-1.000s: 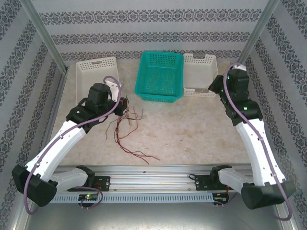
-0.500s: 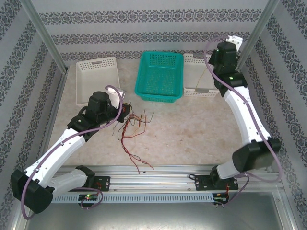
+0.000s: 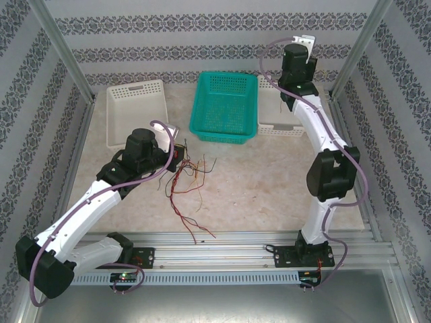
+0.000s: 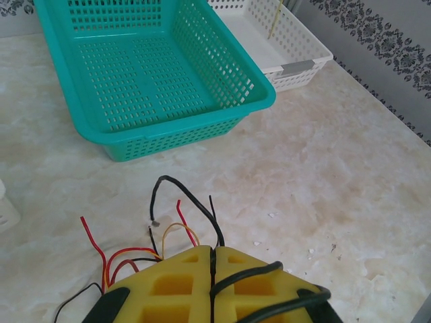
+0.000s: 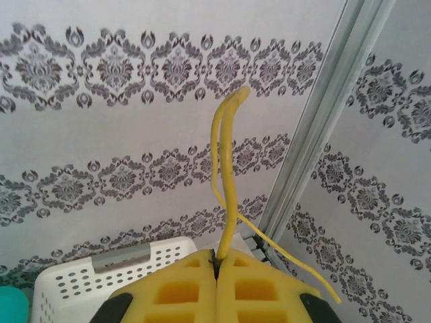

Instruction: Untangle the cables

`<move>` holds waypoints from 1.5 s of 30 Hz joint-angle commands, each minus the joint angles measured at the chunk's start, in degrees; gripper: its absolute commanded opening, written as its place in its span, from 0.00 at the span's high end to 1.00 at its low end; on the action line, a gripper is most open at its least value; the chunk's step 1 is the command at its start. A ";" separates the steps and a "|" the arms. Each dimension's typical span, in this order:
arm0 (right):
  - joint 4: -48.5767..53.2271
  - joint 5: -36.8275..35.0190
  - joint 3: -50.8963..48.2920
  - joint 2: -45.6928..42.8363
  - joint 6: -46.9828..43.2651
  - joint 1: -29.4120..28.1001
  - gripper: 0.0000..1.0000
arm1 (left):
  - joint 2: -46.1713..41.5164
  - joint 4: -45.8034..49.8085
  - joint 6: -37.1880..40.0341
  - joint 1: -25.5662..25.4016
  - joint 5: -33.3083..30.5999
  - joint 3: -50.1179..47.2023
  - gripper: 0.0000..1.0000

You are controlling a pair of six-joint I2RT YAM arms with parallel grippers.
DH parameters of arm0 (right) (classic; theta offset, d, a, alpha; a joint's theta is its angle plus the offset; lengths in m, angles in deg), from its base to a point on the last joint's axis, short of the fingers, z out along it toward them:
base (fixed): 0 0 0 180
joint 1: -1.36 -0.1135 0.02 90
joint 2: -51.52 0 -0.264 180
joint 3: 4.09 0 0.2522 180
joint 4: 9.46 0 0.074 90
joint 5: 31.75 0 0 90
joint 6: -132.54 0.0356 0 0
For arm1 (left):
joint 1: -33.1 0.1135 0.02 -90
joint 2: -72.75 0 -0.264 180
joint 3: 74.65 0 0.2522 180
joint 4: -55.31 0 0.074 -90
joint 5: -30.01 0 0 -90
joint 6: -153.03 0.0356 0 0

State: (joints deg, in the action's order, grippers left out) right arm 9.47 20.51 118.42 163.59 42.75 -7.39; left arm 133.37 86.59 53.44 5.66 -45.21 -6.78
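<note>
Left hand [image 4: 213,256] clamped on tangled red, yellow and black cables [image 3: 187,185]. Bundle lies lengthwise on table [image 3: 269,188], trailing toward near edge. Right hand [image 5: 217,259], high above white basket [image 3: 279,108], pinches yellow cable [image 5: 225,168] pointing upward.

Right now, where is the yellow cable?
The yellow cable sticks up from the shut right gripper in the right wrist view, raised above the white basket at the far right, beside the metal post.

- Tabletop [image 4: 350,202]: smooth, marble-patterned, faint sheen.
- Teal basket [image 4: 168,128]: glossy perforated plastic.
- White basket [image 4: 296,47]: matt perforated plastic.
- Left hand [image 4: 213,252]: matt yellow plastic fingers.
- Cables [image 4: 192,198]: smooth, thin insulation.
</note>
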 commanded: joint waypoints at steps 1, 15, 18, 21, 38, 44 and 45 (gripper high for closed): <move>0.32 -1.10 0.15 2.33 2.65 0.38 1.00 | -0.43 -1.80 1.26 -0.85 -0.07 -0.45 1.00; 17.74 14.20 -1.59 12.64 19.47 0.65 1.00 | 0.10 -1.51 1.54 -1.17 -0.35 -0.54 1.00; 21.19 19.59 -0.80 13.87 22.82 1.98 1.00 | -0.06 -1.44 1.72 -1.45 -0.46 -0.57 1.00; 28.30 20.77 3.70 16.91 24.19 2.88 1.00 | 0.11 -1.35 1.89 -1.84 -0.71 -0.56 1.00; 34.39 25.87 7.11 17.13 26.01 5.77 0.80 | 0.05 -0.56 3.06 -3.26 -2.10 -0.50 1.00; 36.13 25.28 8.19 16.48 26.12 5.85 0.65 | -0.15 -0.47 3.26 -3.26 -2.22 -0.58 1.00; 36.30 25.26 8.16 16.14 26.07 5.85 0.64 | -0.23 -0.47 3.29 -3.24 -2.25 -0.56 1.00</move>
State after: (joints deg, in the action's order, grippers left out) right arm 43.28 45.91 125.13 180.69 68.36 -1.62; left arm 133.68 86.61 55.37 3.08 -46.96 -6.78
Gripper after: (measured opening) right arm 0.353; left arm 0.048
